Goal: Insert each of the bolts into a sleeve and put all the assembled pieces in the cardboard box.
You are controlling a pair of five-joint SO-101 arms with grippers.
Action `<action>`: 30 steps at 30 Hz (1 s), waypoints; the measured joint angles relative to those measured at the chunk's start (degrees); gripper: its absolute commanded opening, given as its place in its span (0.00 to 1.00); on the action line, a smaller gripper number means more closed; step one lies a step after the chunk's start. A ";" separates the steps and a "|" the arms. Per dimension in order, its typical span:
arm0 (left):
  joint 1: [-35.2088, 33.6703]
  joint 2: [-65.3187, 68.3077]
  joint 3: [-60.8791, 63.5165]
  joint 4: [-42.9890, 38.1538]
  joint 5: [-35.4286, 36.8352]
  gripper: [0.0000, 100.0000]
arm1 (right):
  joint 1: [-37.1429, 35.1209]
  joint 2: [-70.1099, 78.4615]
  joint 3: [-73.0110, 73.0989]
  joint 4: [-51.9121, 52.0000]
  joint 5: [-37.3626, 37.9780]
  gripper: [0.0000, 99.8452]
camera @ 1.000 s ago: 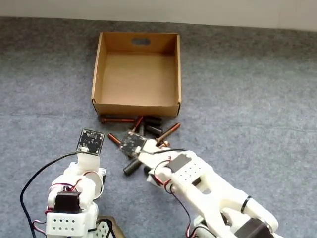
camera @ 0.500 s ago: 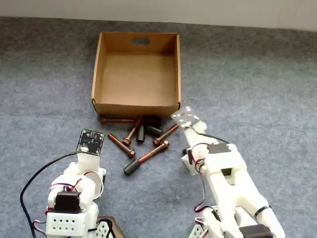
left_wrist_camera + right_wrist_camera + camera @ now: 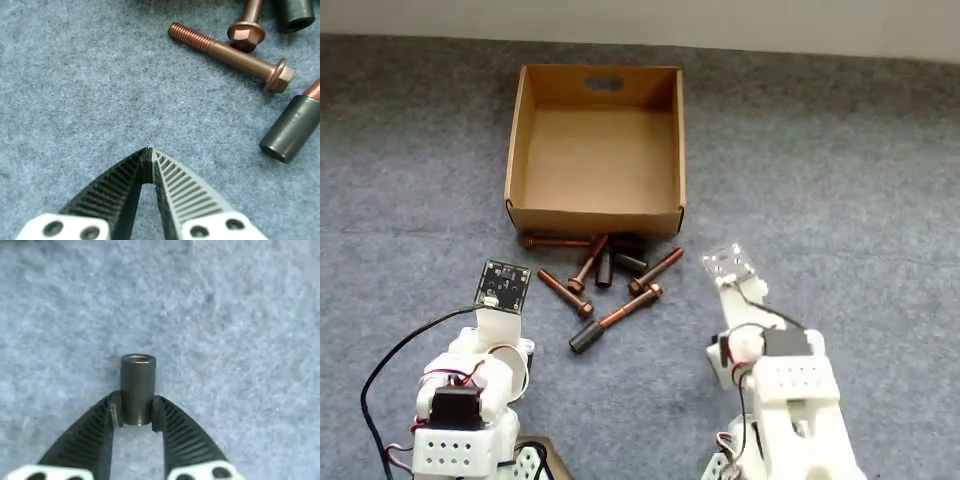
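Note:
My right gripper (image 3: 136,415) is shut on a dark sleeve (image 3: 137,385), whose hollow end points away from the fingers above bare carpet. In the high view the right arm (image 3: 770,370) stands right of the pile. My left gripper (image 3: 150,156) is shut on nothing, its tips low over the carpet. Just beyond it lie a copper bolt (image 3: 235,55) and a bolt seated in a black sleeve (image 3: 291,130). The pile of bolts (image 3: 565,293) and sleeves (image 3: 630,262) lies in front of the cardboard box (image 3: 595,215). The assembled piece (image 3: 610,322) lies nearest the arms.
The box is open-topped with nothing inside. The left arm (image 3: 480,380) is at the near left, its camera board beside the pile. Grey carpet stretches free to the right and far left of the box.
The right arm has swung from over the pile to the right and drawn back, now off the pile with a sleeve in its gripper. The left arm has not moved.

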State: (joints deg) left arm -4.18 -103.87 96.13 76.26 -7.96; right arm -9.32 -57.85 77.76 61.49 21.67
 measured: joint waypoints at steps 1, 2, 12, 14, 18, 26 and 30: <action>0.00 0.00 0.00 0.00 0.00 0.01 | -0.26 -3.08 0.35 1.49 0.00 0.07; 0.00 0.00 0.00 0.00 0.00 0.01 | -0.18 -5.54 0.44 2.20 0.00 0.11; 0.00 0.00 0.00 0.00 0.00 0.01 | -0.79 0.97 -1.58 2.99 0.00 0.14; 0.00 0.00 0.00 0.00 0.00 0.01 | -0.79 5.63 -4.48 2.99 0.00 0.14; 0.00 0.00 0.00 0.00 0.00 0.01 | -0.79 15.30 -11.69 2.99 0.00 0.14; 0.00 0.00 0.00 0.00 0.00 0.01 | -0.70 31.74 -22.51 2.99 4.48 0.14; 0.00 0.00 0.00 0.00 0.00 0.01 | -0.70 37.27 -24.00 2.99 4.75 0.14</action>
State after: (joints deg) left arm -4.18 -103.87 96.13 76.26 -7.96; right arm -10.02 -20.57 53.76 64.48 26.42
